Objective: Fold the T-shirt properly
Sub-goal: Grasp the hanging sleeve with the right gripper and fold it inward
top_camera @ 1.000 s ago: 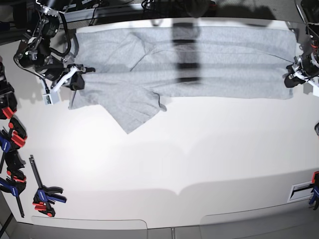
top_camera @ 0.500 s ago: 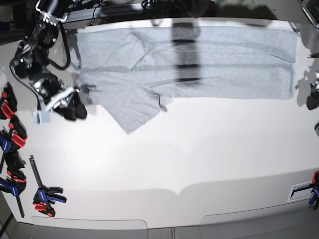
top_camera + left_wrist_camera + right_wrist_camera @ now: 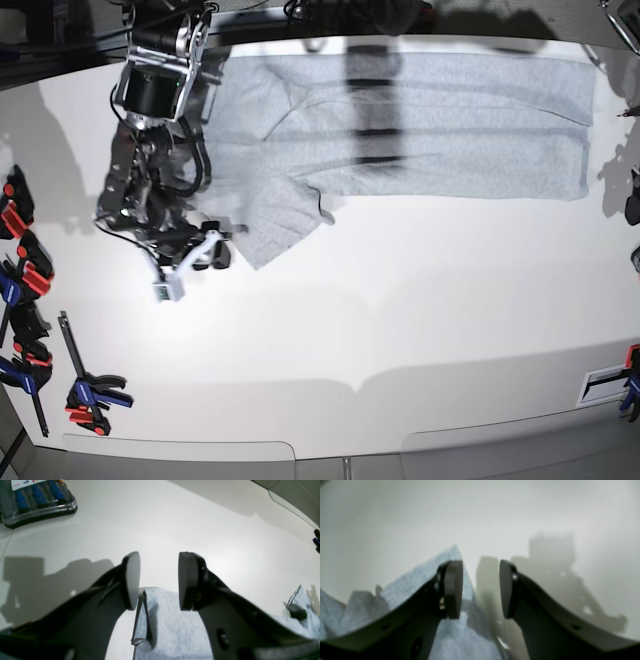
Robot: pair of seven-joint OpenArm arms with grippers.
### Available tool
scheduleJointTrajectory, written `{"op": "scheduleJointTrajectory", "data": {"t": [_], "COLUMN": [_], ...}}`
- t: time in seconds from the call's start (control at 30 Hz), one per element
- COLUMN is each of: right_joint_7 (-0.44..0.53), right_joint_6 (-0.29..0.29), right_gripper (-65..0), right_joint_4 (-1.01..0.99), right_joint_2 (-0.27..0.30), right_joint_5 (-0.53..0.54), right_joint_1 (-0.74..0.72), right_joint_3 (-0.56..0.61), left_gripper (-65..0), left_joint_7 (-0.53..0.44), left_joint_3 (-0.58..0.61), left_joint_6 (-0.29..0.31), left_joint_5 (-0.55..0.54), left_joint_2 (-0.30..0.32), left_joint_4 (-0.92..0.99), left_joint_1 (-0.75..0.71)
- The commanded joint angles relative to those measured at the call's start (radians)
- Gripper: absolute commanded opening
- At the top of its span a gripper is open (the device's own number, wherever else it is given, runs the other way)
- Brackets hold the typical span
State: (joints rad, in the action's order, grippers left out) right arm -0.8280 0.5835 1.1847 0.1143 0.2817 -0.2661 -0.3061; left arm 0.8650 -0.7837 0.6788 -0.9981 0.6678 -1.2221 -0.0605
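A: How is the right gripper seen to stand?

B: Its jaws are parted, with a clear gap between the two dark pads. Nothing is clamped between them. Through the gap, the white table and a shadow are seen. In the right wrist view a pointed corner of the T-shirt lies below and partly behind the pad on the picture's left; whether that pad touches the cloth cannot be told, as the picture is blurred.

A: And where is it placed in the base view?

B: The right gripper is found low over the table, just beside the sleeve that juts toward the table's front.

A: What is shown of the left gripper?

B: It is likewise spread apart, and nothing is held. In the left wrist view, grey fabric with a hemmed edge is seen beneath and between the fingers, lower in the picture than the pads. The pads themselves are set against bare table. In the base view this gripper is barely seen, only a dark part at the right edge.

A: Where is the T-shirt laid?

B: It is spread flat along the far side of the table, stretched across most of its width, with folds running lengthwise. A clear plastic case with blue contents is seen on the table in the left wrist view, well apart from the shirt. Red and blue clamps are lying at the table's left edge.
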Motion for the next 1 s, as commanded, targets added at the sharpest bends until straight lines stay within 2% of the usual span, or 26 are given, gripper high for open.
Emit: {"op": "scheduleJointTrajectory", "data": {"t": [0.0, 0.2, 0.23, 0.3, 0.33, 0.4, 0.5, 0.57, 0.7, 0.97], "right_joint_7": [0.019, 0.017, 0.01, -0.018, -0.029, -0.06, -0.112, -0.153, -0.215, -0.319], "right_joint_6": [0.006, 0.007, 0.008, 0.012, 0.022, 0.047, 0.089, 0.115, 0.115, 0.115], "right_gripper": [-42.3, -43.7, -47.2, -62.1, -65.0, -65.0, -65.0, -65.0, -65.0, -65.0], "right_joint_4": [-0.026, -0.182, -0.187, -0.188, -0.188, -0.185, -0.146, -0.087, 0.132, 0.655], "right_joint_2": [0.007, 0.007, 0.007, 0.007, 0.008, 0.008, 0.01, 0.01, -0.003, -0.119], "right_joint_5": [0.005, 0.006, 0.008, 0.01, 0.011, 0.04, 0.181, 0.282, 0.415, 0.44], "right_joint_1": [-0.033, -0.047, -0.047, -0.047, -0.05, -0.055, -0.046, -0.022, 0.088, 0.391], "right_joint_3": [0.012, 0.076, 0.082, 0.087, 0.087, 0.087, 0.082, 0.073, 0.07, 0.07], "left_gripper": [-41.7, -41.7, -41.7, -41.7, -41.7, -41.7, -41.7, -41.7, -41.7, -41.7], "left_joint_7": [-0.021, -0.021, -0.021, -0.021, -0.021, -0.021, -0.021, -0.021, -0.021, -0.021], "left_joint_3": [-0.008, -0.008, -0.008, -0.008, -0.008, -0.008, -0.008, -0.008, -0.008, -0.008], "left_joint_6": [0.006, 0.006, 0.007, 0.006, 0.007, 0.007, 0.007, 0.006, 0.006, 0.006], "left_joint_5": [-0.024, -0.024, -0.024, -0.024, -0.024, -0.024, -0.024, -0.024, -0.017, -0.017], "left_joint_2": [0.031, 0.031, 0.031, 0.031, 0.031, 0.031, 0.031, 0.031, 0.031, 0.028], "left_joint_4": [-0.016, -0.016, -0.016, -0.016, -0.016, -0.016, -0.016, -0.016, -0.016, -0.016], "left_joint_1": [0.01, 0.01, 0.01, 0.01, 0.01, 0.01, 0.01, 0.007, -0.004, -0.006]}}
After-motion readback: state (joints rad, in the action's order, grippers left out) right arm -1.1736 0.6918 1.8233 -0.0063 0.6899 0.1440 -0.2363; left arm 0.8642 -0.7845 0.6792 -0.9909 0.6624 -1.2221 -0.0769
